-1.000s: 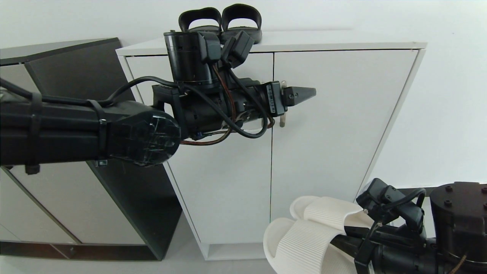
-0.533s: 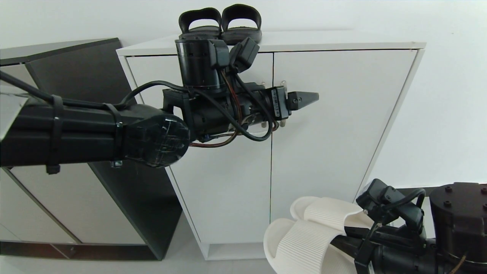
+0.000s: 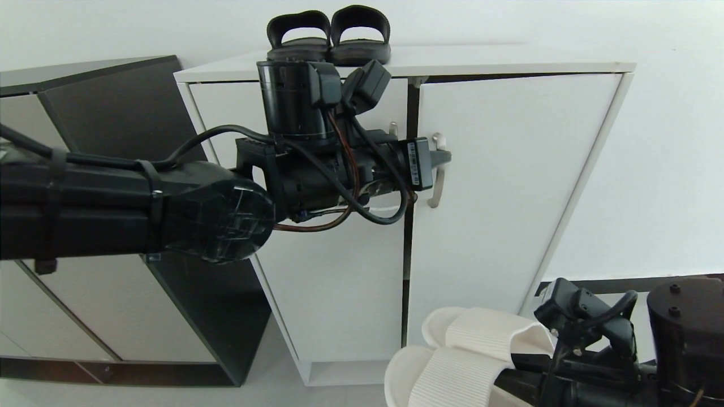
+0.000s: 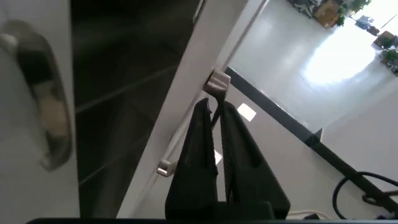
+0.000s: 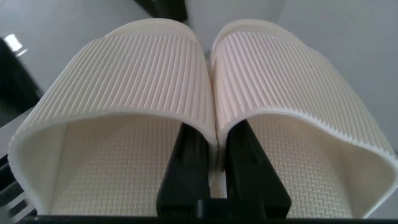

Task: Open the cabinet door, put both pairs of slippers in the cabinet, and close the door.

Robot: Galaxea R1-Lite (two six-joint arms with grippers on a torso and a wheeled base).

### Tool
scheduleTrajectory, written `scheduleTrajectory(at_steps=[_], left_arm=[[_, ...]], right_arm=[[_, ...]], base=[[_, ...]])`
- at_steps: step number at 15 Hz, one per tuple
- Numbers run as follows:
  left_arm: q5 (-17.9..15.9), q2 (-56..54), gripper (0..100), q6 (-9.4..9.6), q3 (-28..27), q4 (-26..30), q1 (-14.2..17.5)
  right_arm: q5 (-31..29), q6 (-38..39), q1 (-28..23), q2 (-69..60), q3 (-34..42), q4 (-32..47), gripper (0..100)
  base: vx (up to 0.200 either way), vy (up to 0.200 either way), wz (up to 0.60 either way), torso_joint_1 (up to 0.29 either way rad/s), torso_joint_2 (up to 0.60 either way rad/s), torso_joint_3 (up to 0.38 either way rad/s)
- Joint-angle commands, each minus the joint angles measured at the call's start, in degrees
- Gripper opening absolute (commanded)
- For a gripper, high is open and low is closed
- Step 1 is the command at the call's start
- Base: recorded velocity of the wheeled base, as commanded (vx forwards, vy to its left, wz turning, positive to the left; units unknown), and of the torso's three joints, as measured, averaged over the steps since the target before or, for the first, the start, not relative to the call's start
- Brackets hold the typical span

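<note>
1. Cabinet [image 3: 334, 282], white, two doors, straight ahead of left gripper [image 3: 444, 157]; dark cabinet [image 3: 113, 118] next to it, on the arm side of that gripper.
2. Right door [image 3: 509, 169] ajar, dark gap along its inner edge, right at left gripper's tips.
3. White slippers [image 3: 452, 362], a pair side by side, in right gripper [image 5: 214, 149], well below left gripper, in front of cabinet's lower part.
4. Black slippers [image 3: 328, 34], a pair side by side on cabinet top, above left gripper, well apart from right gripper.
5. Left gripper fingers [image 4: 202, 137] pressed nearly together, pinching handle [image 3: 436, 189] of right door near its upper end.
6. Right gripper fingers [image 5: 186, 168] clamped on the touching inner walls of both white slippers, one finger inside each.
</note>
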Motion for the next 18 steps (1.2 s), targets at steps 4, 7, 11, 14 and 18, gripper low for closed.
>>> scheduleTrajectory(at_steps=[4,7,11,14,18], left_arm=[[0.03,-5.31,0,2.23,4.58,-0.01,-5.11],[0.03,-7.42,0,2.31,6.61,-0.01,-5.81],[0.82,-14.01,0,3.90,13.11,0.17,-5.81],[1.70,-17.61,0,3.81,15.75,0.08,-5.20],[1.78,-11.02,0,3.81,12.23,-1.24,-3.79]], right_arm=[[4.72,-1.12,0.07,-3.54,2.25,0.04,0],[4.72,-1.12,0.07,-3.62,2.34,0.04,0],[4.63,-2.44,0.78,-3.54,3.57,0.13,0],[4.63,-2.53,0.86,-3.27,3.57,0.13,0],[4.37,-2.44,2.71,-3.54,4.54,0.48,0]], base=[[0.000,0.000,0.00,0.000,0.00,0.000],[0.000,0.000,0.00,0.000,0.00,0.000],[0.000,0.000,0.00,0.000,0.00,0.000],[0.000,0.000,0.00,0.000,0.00,0.000],[0.000,0.000,0.00,0.000,0.00,0.000]])
